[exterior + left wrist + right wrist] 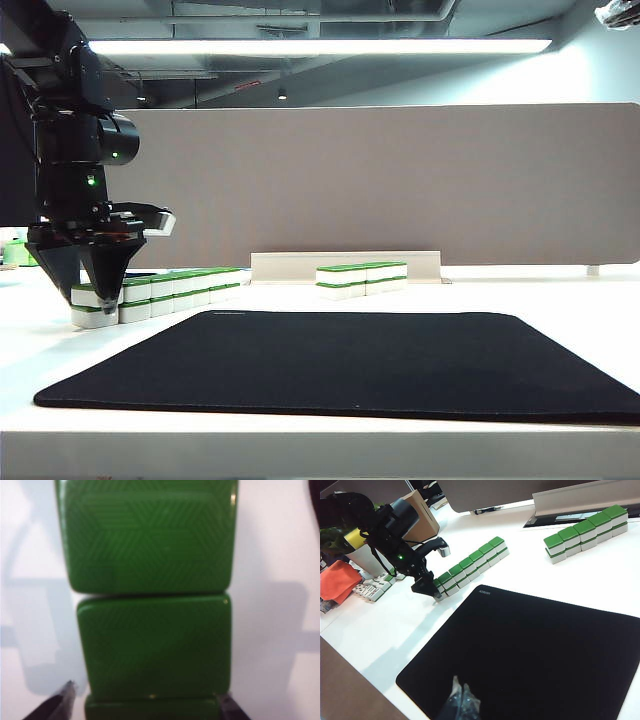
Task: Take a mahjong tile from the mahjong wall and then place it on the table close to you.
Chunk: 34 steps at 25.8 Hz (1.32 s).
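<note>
The left gripper (100,300) is down at the near end of the mahjong wall (170,290), its dark jaws pointing straight down and spread wide, one tip on each side of the end tile. From the left wrist view you look right onto the green patterned tops of the wall (152,645), the two fingertips (62,702) showing at either side of the nearest tile, apart from each other; whether they touch its sides cannot be told. The wall runs as a two-high row of white blocks with green tops along the left part of the white bench (590,310), just beside the far left corner of the black mat (350,365). A shorter row of tiles (362,278) sits well apart, farther back toward the grey partition (400,180). In the right wrist view the right gripper (461,702) hangs over the near edge of the mat, its jaws looking pressed together with nothing between them. On the bench's left part, beyond the left arm, are an orange cloth (337,580), a cardboard box (422,517) and some loose face-up tiles (372,590).
</note>
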Available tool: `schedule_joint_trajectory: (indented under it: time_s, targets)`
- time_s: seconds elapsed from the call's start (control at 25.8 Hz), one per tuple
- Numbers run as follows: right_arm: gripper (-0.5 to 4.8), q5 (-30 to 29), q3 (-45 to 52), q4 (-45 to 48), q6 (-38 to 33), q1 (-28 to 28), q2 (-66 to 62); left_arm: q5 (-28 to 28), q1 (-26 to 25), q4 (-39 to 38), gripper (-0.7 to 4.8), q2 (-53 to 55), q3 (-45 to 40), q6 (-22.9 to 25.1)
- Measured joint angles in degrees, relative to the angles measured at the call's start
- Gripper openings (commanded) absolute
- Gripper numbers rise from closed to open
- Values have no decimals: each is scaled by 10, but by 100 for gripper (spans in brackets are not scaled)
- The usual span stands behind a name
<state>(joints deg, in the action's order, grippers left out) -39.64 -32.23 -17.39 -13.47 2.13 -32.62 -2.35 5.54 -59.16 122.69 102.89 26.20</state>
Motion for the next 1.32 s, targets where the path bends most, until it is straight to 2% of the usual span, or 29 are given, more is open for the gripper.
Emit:
schedule_joint_trajectory:
  time_s: [0.5, 0.54, 0.66, 1.32]
  targets:
    - [-1, 0, 0, 0, 0, 0, 0, 0, 1, 0, 337, 19, 0, 0]
    - [-1, 0, 0, 0, 0, 0, 0, 0, 1, 2, 331, 19, 0, 0]
    - [-1, 0, 0, 0, 0, 0, 0, 0, 1, 9, 269, 20, 0, -1]
    - [-1, 0, 0, 0, 0, 0, 0, 0, 2, 17, 265, 20, 0, -1]
